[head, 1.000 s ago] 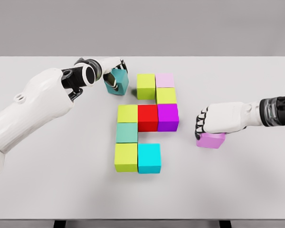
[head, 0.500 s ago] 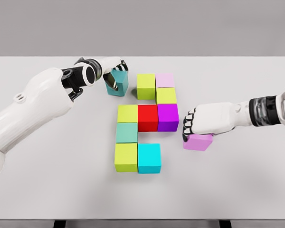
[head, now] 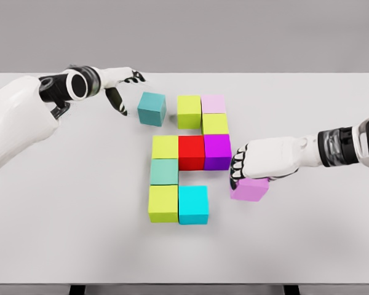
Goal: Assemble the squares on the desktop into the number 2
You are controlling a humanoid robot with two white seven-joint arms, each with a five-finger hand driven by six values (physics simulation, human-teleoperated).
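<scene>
Coloured cubes lie packed together on the white table (head: 61,221): lime (head: 189,111) and pale pink (head: 213,104) at the top, lime (head: 215,124), then lime (head: 165,147), red (head: 191,152), purple (head: 217,151), below them teal-green (head: 164,171), lime (head: 163,203) and cyan (head: 193,204). A teal cube (head: 152,108) stands alone just left of the top lime one. My left hand (head: 124,89) hovers to its left, open and clear of it. My right hand (head: 246,167) is shut on a violet cube (head: 250,188), right of the cyan cube.
My left hand has let go of the teal cube and pulled back to the left. My right hand has slid the violet cube leftward toward the group.
</scene>
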